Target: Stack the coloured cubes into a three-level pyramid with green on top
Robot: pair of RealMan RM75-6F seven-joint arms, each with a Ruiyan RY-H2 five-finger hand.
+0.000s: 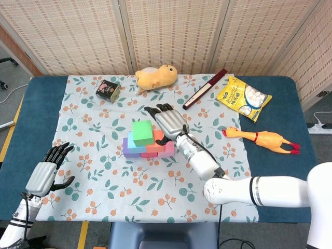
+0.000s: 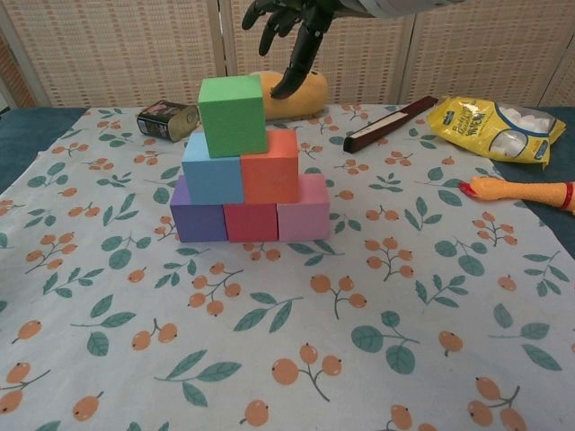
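Woven bamboo screens are standing behind a blue table, most of it covered by a white cloth printed with leaves and orange berries. Near the middle of the cloth a pyramid of cubes is standing complete: a purple cube, a red cube and a pink cube are forming the bottom row, a blue cube and an orange cube are sitting side by side on them, and a green cube is resting on top, straddling the two.

The right hand is hovering just beside the pyramid on its right, at the height of the upper cubes, fingers spread apart and holding nothing; whether a finger is brushing the stack cannot be told. From that hand the green cube is lying directly to the left and close by. The right arm is reaching in from the near right edge of the table.

The left hand is hanging well apart from the stack, near the front left edge of the cloth, fingers loosely apart and empty.

Along the far side a small tin, a yellow plush toy, a dark flat stick and a yellow snack bag are lying; a rubber chicken is lying to the right.

The stacking appears done, so the right hand, being the nearer, likely needs only to draw away rightward without nudging the cubes.
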